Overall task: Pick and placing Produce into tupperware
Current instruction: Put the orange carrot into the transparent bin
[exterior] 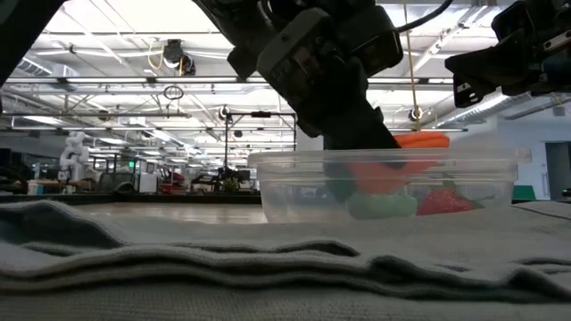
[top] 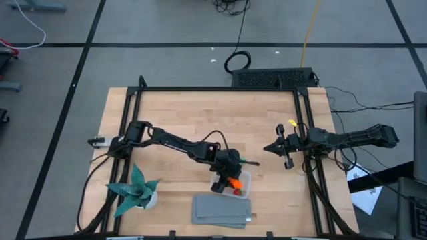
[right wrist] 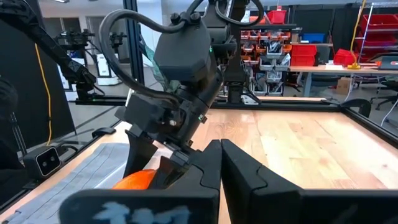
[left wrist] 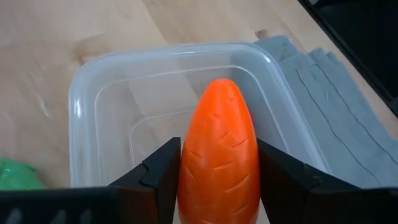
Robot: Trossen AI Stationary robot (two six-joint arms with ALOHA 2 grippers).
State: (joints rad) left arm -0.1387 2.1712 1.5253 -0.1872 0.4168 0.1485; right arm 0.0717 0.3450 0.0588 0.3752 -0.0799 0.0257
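Observation:
My left gripper [left wrist: 219, 186] is shut on the orange carrot [left wrist: 219, 146] above the open clear tupperware [left wrist: 81, 106], which stands on the table near its front edge [top: 241, 179]. The carrot's green top is hidden. The low view shows the green pod [exterior: 379, 206] on the table behind the tupperware, and the red berry [exterior: 443, 201] lying on the tupperware's floor [exterior: 500, 169]. The pod's end also shows in the left wrist view [left wrist: 15, 175]. My right gripper [right wrist: 221, 155] is shut and empty, in the air at the table's right side [top: 277, 148]. My left gripper pinches the carrot's thick body [left wrist: 186, 180] between its two fingers [left wrist: 158, 180], one on each side. The carrot lies along the fingers, its rounded tip [left wrist: 221, 87] sticking out past them. The fingers slant down over the tupperware. The carrot is tilted, partly below the rim [exterior: 379, 174].
A folded grey cloth [top: 223, 210] lies just in front of the tupperware, at the table's near edge. A teal spiky plant in a white pot [top: 137, 190] stands at the front left. A black frame rail [top: 220, 89] runs round the table.

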